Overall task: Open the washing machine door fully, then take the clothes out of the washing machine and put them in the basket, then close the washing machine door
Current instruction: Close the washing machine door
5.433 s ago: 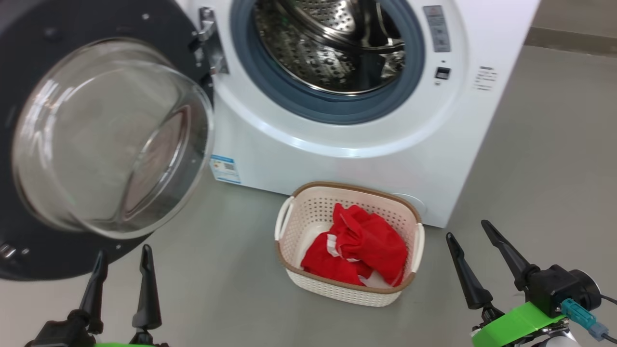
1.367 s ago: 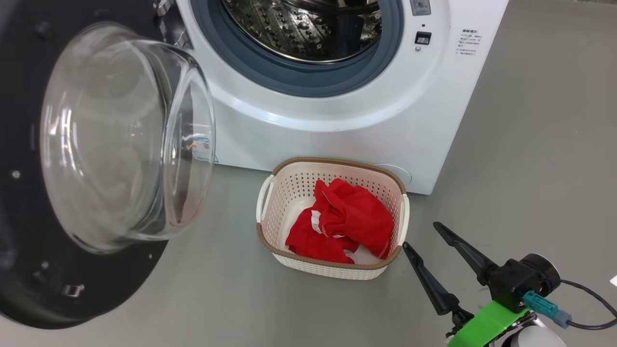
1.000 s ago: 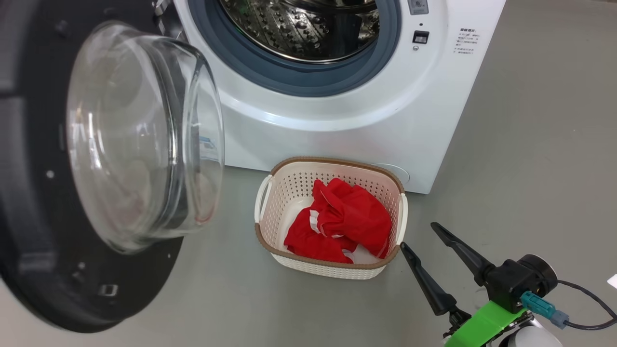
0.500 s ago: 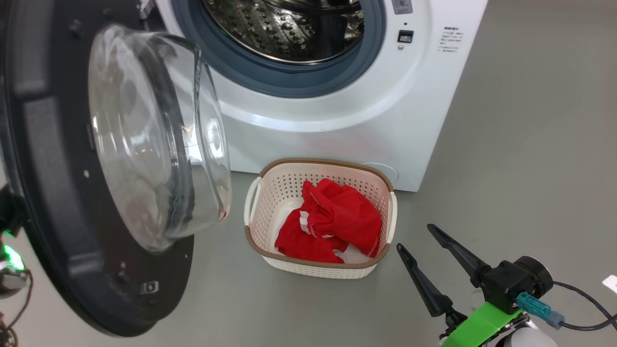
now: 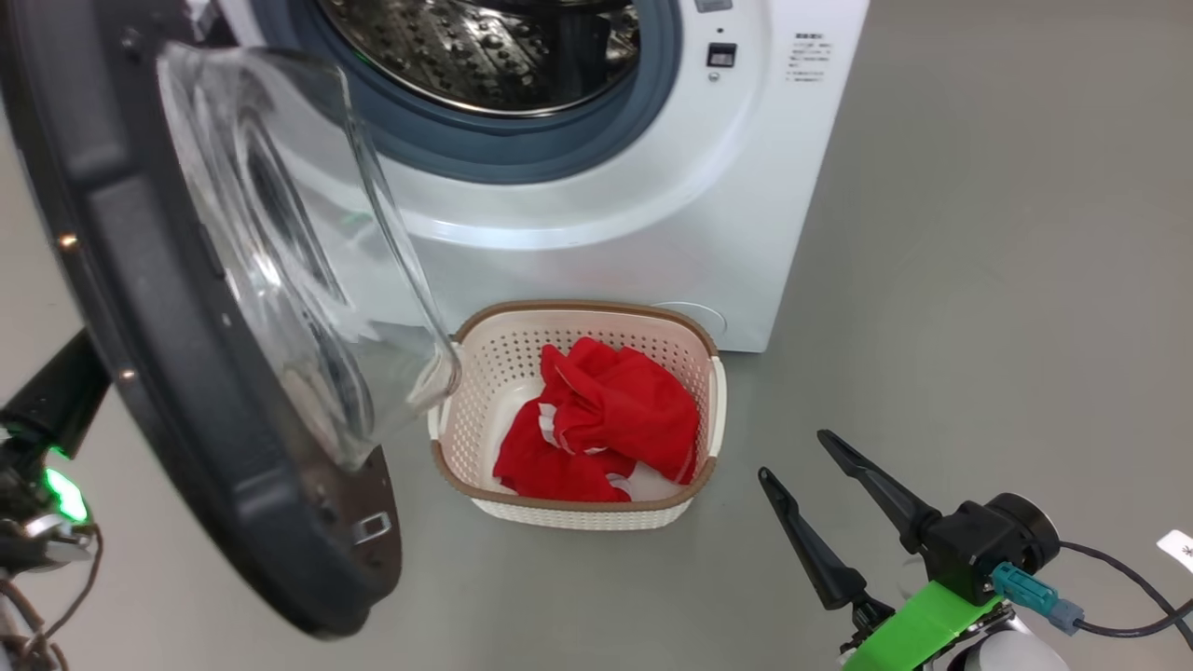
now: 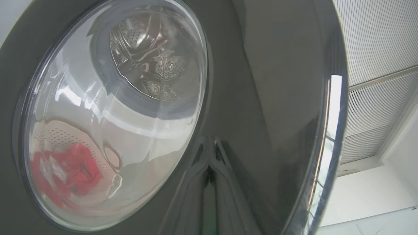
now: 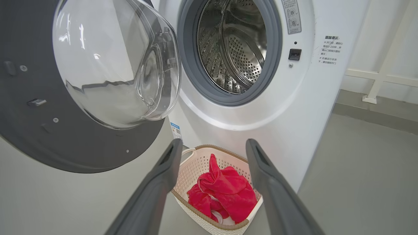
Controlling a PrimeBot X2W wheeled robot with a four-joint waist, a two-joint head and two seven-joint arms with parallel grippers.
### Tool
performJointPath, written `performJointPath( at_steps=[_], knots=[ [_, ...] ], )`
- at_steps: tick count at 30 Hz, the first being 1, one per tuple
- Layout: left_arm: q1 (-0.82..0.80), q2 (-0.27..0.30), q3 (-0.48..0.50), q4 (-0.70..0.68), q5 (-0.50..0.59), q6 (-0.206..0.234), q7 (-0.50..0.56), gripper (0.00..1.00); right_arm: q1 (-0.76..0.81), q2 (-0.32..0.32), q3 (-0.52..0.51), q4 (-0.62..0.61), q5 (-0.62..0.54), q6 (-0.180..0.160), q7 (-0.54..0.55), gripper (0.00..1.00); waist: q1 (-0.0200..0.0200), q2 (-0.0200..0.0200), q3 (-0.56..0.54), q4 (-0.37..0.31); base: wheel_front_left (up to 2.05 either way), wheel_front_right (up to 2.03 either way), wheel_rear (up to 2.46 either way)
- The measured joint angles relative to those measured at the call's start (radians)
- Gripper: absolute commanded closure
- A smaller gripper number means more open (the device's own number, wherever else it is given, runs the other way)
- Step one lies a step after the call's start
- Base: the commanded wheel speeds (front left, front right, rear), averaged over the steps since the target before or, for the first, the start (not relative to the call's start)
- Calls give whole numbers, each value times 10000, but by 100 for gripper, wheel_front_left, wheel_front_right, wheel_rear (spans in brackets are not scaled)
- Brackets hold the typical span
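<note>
The door (image 5: pixel 130 261) covers the left side of the washer (image 5: pixel 652 242), and the top of the drum (image 5: pixel 466 56) is cut off. The clothes (image 5: pixel 606 419) hide most of the basket (image 5: pixel 578 518) bottom. The writing (image 5: pixel 808 58) on the washer is too small to read.

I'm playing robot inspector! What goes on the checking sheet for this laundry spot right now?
Surface: grey floor, smooth.
Job's things: washing machine, no clothes seen in its steel drum; washing machine door stands partly open; red clothes lie in the basket, which sits on the floor in front of the machine.
Clutter: small white tag on the right arm's cable at the head view's right edge.
End effectors: left end effector shut, tips at the door's glossy outer face; right end effector open, holding nothing, beside the basket.
Cables: dark cable at the right wrist.
Surroundings: white rail along the wall.
</note>
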Motion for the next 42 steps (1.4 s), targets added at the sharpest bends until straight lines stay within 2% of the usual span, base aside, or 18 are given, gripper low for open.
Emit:
performJointPath(
  at_steps=[20, 26, 28, 29, 30, 31, 32, 33, 35, 38, 42],
  knots=[
    [1121, -36, -1745, -995, -1797, 161, -1371, 100, -165, 157, -19, 4, 2, 0, 0, 0, 0, 0, 131, -850, 0, 0, 0],
    [1410, -42, -2006, -1229, -1791, 130, -1837, 100, -165, 198, -23, 8, 2, 0, 0, 0, -1, 0, 91, -948, 0, 0, 0],
    [1473, -42, -2010, -1338, -1574, -119, -2113, 100, -165, 199, -31, 8, 2, 0, 0, 0, 0, 0, 87, -951, 0, 0, 0],
    [1509, -36, -2010, -1386, -1325, -236, -2332, 93, -165, 203, -35, 8, 2, 0, 0, 0, 0, 0, 84, -952, 0, 0, 0],
    [1537, -31, -2011, -1413, -1049, -360, -2562, 75, -165, 207, -36, 10, 2, 0, 0, 0, 0, 0, 82, -954, 0, 0, 0],
    [1560, -10, -2025, -1427, -696, -516, -2805, 53, -165, 211, -38, 12, 2, 0, 0, 0, 0, 0, 78, -955, 0, 0, 0],
    [1584, 17, -2046, -1432, -393, -713, -3032, 21, -165, 222, -44, 12, 2, 0, 0, 0, 0, 0, 70, -954, 0, 0, 0],
    [1632, 35, -2075, -1436, -153, -926, -3218, 2, -165, 242, -52, 12, 4, 0, 0, 0, 0, 0, 58, -948, 0, 0, 0],
    [1790, 117, -2186, -1432, 416, -1350, -3628, 0, -164, 261, -67, 12, 4, 0, 0, 0, 0, 0, 32, -924, 0, 0, 0],
    [1981, 408, -2466, -1429, 1856, -1791, -4612, 0, -161, 265, -67, 13, 4, 0, 0, 0, -1, 0, -15, -901, 0, 0, 0],
    [2227, 1139, -3336, -1459, 4027, -2034, -6475, 0, -160, 276, -73, 10, 6, 0, 0, 0, 0, 0, -26, -873, 0, 0, 0]
  ],
)
